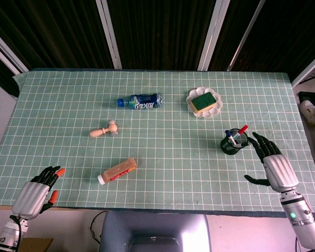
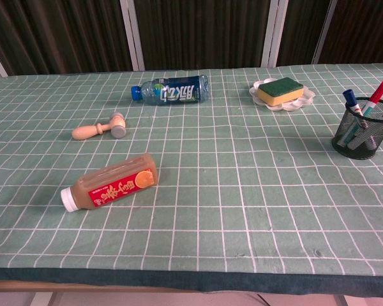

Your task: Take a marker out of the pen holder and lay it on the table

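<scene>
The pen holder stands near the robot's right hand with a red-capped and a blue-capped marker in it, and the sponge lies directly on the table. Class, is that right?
One detail is wrong. The sponge does not lie directly on the table; it rests on a white plate, as the chest view shows. The pen holder does stand near the right hand, holding a red-capped marker and a blue-capped marker.

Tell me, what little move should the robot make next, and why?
Probably the right hand should ease toward the pen holder and close on the red-capped marker. That hand is open beside the holder, holding nothing, and the markers stand inside it, caps sticking above the rim.
</scene>
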`<state>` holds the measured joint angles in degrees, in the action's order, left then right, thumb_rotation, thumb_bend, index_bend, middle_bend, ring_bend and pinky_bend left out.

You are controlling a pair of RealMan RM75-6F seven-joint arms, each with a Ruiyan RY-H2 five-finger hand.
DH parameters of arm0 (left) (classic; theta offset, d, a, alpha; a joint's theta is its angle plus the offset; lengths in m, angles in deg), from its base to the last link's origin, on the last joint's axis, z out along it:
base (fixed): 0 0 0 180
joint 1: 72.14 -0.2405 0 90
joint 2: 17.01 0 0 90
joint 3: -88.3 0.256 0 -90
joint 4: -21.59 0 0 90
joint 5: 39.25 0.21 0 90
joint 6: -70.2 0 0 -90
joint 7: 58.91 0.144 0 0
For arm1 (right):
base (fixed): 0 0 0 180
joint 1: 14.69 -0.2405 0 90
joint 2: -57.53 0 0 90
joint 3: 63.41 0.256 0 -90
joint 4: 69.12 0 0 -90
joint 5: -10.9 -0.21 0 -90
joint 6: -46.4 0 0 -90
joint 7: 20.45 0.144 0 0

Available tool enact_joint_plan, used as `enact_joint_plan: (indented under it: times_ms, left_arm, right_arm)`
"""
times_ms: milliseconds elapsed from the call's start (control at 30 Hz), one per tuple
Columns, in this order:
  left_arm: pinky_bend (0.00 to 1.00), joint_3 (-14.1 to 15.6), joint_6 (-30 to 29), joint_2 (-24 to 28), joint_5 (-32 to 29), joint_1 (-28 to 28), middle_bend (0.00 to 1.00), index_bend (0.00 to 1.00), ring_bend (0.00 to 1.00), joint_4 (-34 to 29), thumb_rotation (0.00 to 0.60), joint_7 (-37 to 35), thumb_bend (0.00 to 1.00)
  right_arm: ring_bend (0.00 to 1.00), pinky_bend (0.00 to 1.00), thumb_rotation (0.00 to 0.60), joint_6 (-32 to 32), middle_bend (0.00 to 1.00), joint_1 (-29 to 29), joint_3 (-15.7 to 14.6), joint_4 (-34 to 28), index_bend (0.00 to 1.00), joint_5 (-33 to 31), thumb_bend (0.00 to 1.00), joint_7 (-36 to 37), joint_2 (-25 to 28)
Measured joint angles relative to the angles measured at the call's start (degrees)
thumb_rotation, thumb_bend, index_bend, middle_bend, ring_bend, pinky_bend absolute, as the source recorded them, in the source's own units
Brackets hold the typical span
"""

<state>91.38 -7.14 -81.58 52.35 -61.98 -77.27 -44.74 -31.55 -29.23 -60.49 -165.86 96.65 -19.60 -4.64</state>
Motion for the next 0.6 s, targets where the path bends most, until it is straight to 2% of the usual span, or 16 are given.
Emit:
enact_joint_plan:
  times_ms: [233, 333, 400, 467, 500, 600]
  left_arm:
    - [0.40, 0.04, -0.08, -0.10, 0.18, 0.00, 0.10, 0.15, 0.10, -0.10, 0.600, 0.35, 0.52]
    - [0.40, 0.19, 0.29, -0.07, 0.16, 0.09, 0.10, 0.15, 0.10, -0.11, 0.600, 0.41, 0.52]
    - [0.40, 0.25, 0.28, 0.05, 0.16, 0.08, 0.10, 0.15, 0.10, -0.18, 0.600, 0.29, 0.52]
    - [0.40, 0.22, 0.02, 0.13, 0.16, -0.02, 0.10, 0.15, 0.10, -0.18, 0.600, 0.09, 0.52]
    - [0.40, 0.20, -0.06, 0.14, 0.10, -0.07, 0.10, 0.15, 0.10, -0.18, 0.600, 0.05, 0.52]
    - [0.40, 0.22, -0.03, 0.12, 0.01, -0.12, 0.10, 0.15, 0.10, -0.30, 0.600, 0.38, 0.53]
  right_arm:
    - [0.08, 0.24, 0.600, 0.18, 0.10, 0.05, 0.60, 0.51, 0.05, -0.60, 0.24, -0.69, -0.30]
    - [0.13, 0.30, 0.600, 0.48, 0.12, 0.03, 0.95, 0.95, 0.05, -1.61, 0.24, -1.54, -0.30]
    - [0.20, 0.40, 0.600, 1.10, 0.18, -0.04, 1.31, 1.48, 0.06, -3.21, 0.24, -3.06, -0.23]
    - [0.32, 0.51, 0.600, 2.02, 0.29, -0.17, 1.81, 2.18, 0.09, -5.42, 0.24, -4.56, -0.11]
    - [0.41, 0.59, 0.600, 2.35, 0.37, -0.24, 2.13, 2.61, 0.12, -6.45, 0.24, -4.97, -0.10]
    - [0.62, 0.76, 0.600, 3.40, 0.57, -0.58, 3.29, 4.82, 0.19, -9.12, 0.24, -5.09, -0.29]
